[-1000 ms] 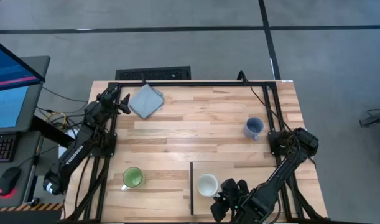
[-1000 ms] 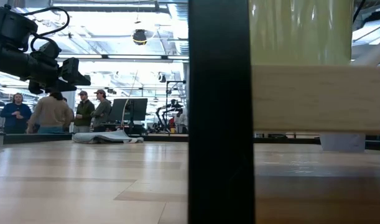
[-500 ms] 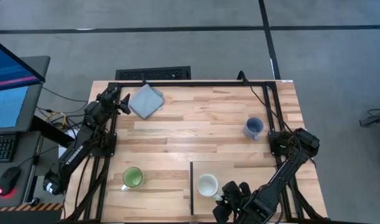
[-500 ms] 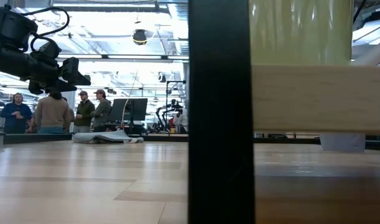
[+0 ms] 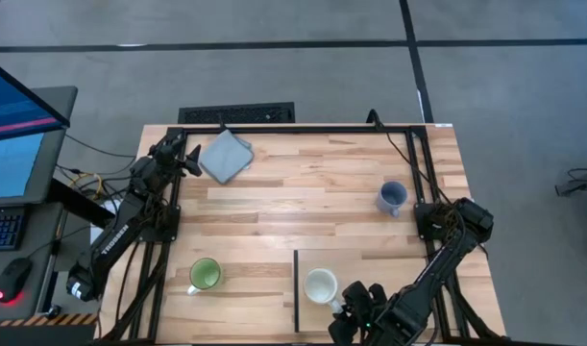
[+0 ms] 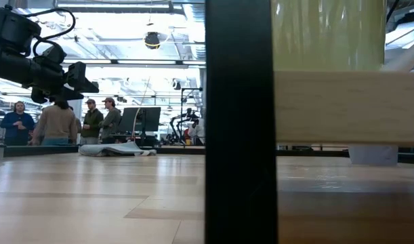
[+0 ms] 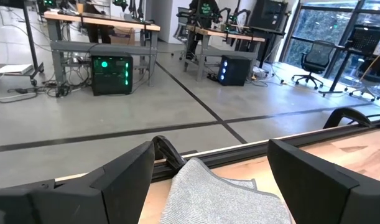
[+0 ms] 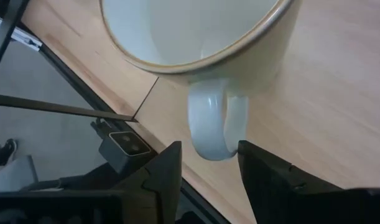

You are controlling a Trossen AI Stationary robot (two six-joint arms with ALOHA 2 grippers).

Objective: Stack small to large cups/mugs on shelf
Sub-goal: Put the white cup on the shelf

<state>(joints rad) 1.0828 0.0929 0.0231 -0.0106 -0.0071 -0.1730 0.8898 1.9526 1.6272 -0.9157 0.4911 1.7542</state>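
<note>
cream-white glazed mug [image 5: 320,285] with a thin tan rim stands upright on the pale light-wood shelf panel [image 5: 399,267] at the worktop's near edge, close to the panel's dark strip, its looped handle [image 8: 217,124] turned toward the right gripper [image 5: 360,306]. that gripper sits low at the near edge, fingers [image 8: 160,176] spread on either side of the handle, gripping nothing. the bright green mug [image 5: 205,275] stands near the near-left corner; the blue-grey mug [image 5: 392,197] stands by the right edge. the left gripper [image 5: 189,160] waits at the far-left corner, fingers parted, beside a grey folded cloth [image 5: 225,155].
</note>
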